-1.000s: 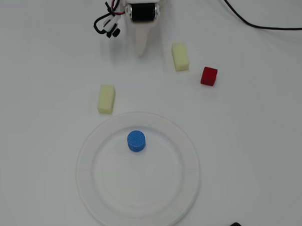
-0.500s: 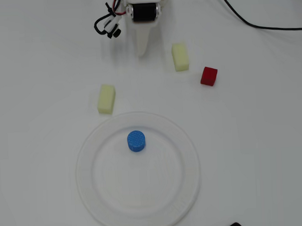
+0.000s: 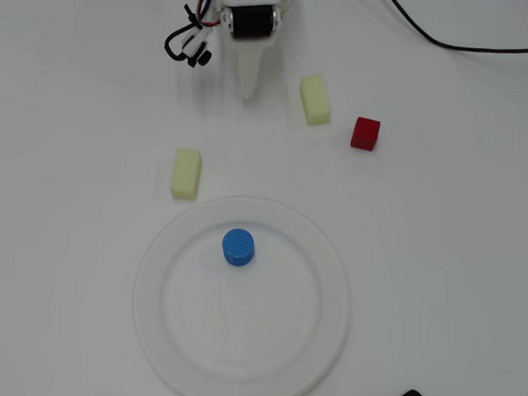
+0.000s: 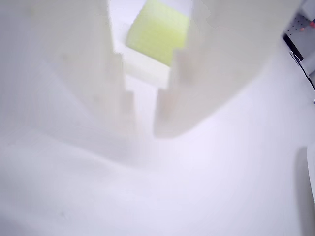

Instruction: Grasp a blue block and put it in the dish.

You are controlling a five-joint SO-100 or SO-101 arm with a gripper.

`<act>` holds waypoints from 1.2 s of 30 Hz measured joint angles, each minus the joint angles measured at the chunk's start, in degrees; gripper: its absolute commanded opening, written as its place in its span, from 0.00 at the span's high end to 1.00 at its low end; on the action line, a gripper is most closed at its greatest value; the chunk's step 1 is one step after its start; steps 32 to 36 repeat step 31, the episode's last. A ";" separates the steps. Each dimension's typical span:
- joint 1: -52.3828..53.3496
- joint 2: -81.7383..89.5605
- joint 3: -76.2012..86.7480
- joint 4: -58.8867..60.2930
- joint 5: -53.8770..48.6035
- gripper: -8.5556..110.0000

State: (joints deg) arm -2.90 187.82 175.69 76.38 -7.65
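Right up close in the wrist view we see the gripper [image 4: 145, 110], big, white and blurry. Its two fingers [image 4: 91, 69] sit close together with only a thin slit between them, and nothing is in that slit. Through the slit we see a bit of a pale yellow block [image 4: 157, 29] lying on the white table [image 4: 221, 187].

From above, we see the blue block [image 3: 238, 247]. It is a small round blue piece, and it sits inside the dish [image 3: 165, 343], a little above the middle of it. It stands flat with its round top up. The dish is a big round white plate low in the overhead view.

Just outside the dish rim, up and to the left, lies one pale yellow block [image 3: 186, 173]. It is near the rim but not touching it. Another pale yellow block [image 3: 315, 99] lies farther up and to the right of the dish. A red cube [image 3: 365, 133] sits just right of that block, apart from it.

Far above the dish, at the top edge, we see the gripper [image 3: 250, 92] pointing down at the table [image 3: 459, 242]. It is well apart from the dish and the blue block, and touches no block. Black and red wires [image 3: 187, 43] curl beside it on the left. A black cable [image 3: 441, 43] runs off to the right edge.
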 measured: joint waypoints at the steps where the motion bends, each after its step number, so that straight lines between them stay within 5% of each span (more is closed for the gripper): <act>1: 0.00 0.00 0.00 0.00 0.00 0.91; 36: -0.44 0.00 0.09 0.18 5.62 0.91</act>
